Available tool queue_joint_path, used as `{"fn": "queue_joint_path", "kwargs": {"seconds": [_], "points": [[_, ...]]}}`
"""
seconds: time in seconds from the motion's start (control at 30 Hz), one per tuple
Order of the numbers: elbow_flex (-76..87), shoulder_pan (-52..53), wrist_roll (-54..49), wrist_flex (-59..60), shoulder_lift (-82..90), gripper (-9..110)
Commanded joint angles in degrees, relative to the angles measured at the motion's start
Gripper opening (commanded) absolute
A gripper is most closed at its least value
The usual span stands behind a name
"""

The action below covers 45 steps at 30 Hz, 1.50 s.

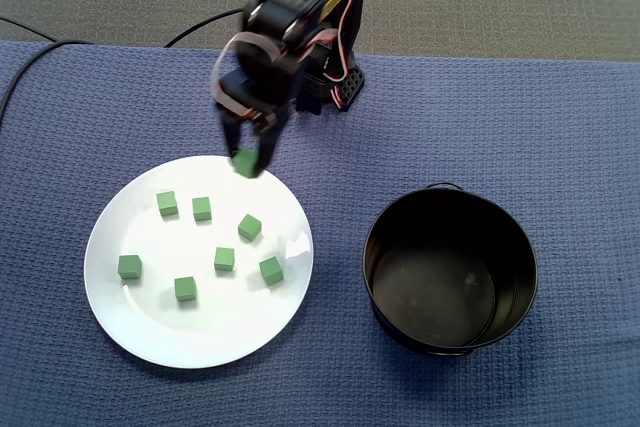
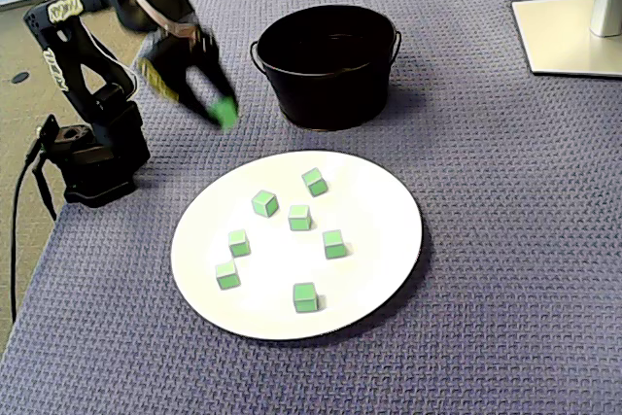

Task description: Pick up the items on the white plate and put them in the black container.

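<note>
In both fixed views a white plate (image 1: 200, 332) (image 2: 379, 269) holds several small green cubes, such as one (image 1: 249, 227) near its middle and one (image 2: 305, 296) near its front edge. My gripper (image 1: 246, 162) (image 2: 220, 112) is shut on another green cube (image 1: 244, 164) (image 2: 225, 112), held in the air above the plate's far rim, on the arm's side. The black container (image 1: 450, 272) (image 2: 327, 65) stands empty beside the plate, apart from the gripper.
The arm's base (image 2: 92, 157) stands at the edge of the blue woven mat (image 1: 560, 147). A black cable (image 1: 30, 57) runs over the mat's far left corner. A white stand foot (image 2: 573, 31) sits at the upper right.
</note>
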Motion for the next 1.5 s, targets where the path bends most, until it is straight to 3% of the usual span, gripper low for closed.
{"fn": "queue_joint_path", "kwargs": {"seconds": [0.0,0.2,0.4,0.5,0.83,1.07,1.17,1.27,1.47], "points": [[-13.45,-11.34,13.36,-0.18,5.98,0],[-21.36,-29.27,26.63,-11.25,8.79,0],[-21.45,-44.3,13.45,-20.48,-4.57,0],[-17.58,-49.13,14.06,-24.87,-11.78,0],[5.89,-51.24,15.64,-40.25,-26.46,0],[8.79,-49.13,13.54,-49.31,-32.96,1],[8.17,-48.69,15.73,-48.78,-32.61,19],[5.71,-48.25,15.03,-43.86,-29.44,28],[-9.32,-45.26,10.11,-21.18,-16.7,27]]}}
